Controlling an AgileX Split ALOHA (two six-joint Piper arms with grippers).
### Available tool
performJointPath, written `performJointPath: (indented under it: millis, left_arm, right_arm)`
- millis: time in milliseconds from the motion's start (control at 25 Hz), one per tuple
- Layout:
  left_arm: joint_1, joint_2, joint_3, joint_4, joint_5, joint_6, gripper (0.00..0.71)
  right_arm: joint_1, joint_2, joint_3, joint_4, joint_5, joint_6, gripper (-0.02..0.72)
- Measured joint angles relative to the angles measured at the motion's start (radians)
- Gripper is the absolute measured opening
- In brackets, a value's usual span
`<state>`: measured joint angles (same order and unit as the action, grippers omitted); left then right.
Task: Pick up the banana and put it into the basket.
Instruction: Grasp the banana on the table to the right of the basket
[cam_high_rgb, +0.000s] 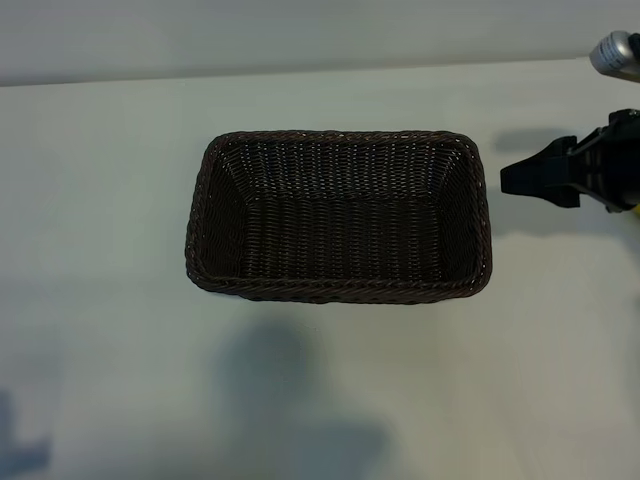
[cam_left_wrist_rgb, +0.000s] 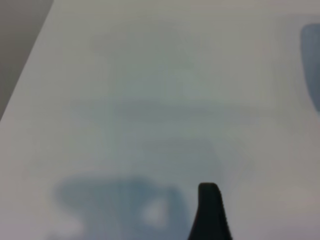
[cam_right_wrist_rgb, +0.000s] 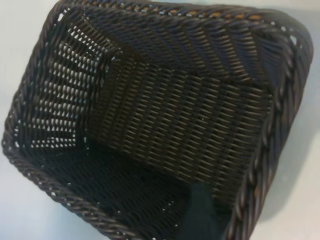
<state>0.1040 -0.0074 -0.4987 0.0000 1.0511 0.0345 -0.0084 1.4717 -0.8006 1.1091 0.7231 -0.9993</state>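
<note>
Jaws open and empty on both grippers, right gripper (cam_high_rgb: 515, 180) beside the basket (cam_high_rgb: 338, 290); a bit of the banana shows at the exterior view's right edge, so move there first, then grasp mid-length.

The basket (cam_high_rgb: 338, 285) (dark brown woven wicker, rectangular, braided rim) sits upright mid-table; only a bit of the banana shows, at the right edge of the exterior view.

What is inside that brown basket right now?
Nothing: the basket shows only its bare woven floor and walls. A bit of the banana is in the exterior view, at the right edge. The right wrist view shows the same bare inside, with nothing covering the inside.
</note>
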Motion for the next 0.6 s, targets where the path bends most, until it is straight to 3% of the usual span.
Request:
performJointPath:
  millis: [120,240,400,520,600]
  left_arm:
    - [-0.043,0.000,0.000,0.000,0.000,0.000,0.558]
    - [-0.068,0.000,0.000,0.000,0.000,0.000,0.558]
    - [-0.068,0.000,0.000,0.000,0.000,0.000,0.560]
    - [-0.068,0.000,0.000,0.000,0.000,0.000,0.560]
    - [-0.068,0.000,0.000,0.000,0.000,0.000,0.560]
  right_arm:
    - [0.000,0.000,-0.032,-0.088,0.003,0.079,0.588]
    - [0.000,0.000,-0.070,-0.227,0.017,0.217,0.588]
    - [0.000,0.005,-0.146,-0.525,0.019,0.481,0.588]
    - [-0.004,0.038,-0.224,-0.786,0.032,0.720,0.588]
    - [-0.013,0.082,-0.282,-0.944,0.049,0.842,0.588]
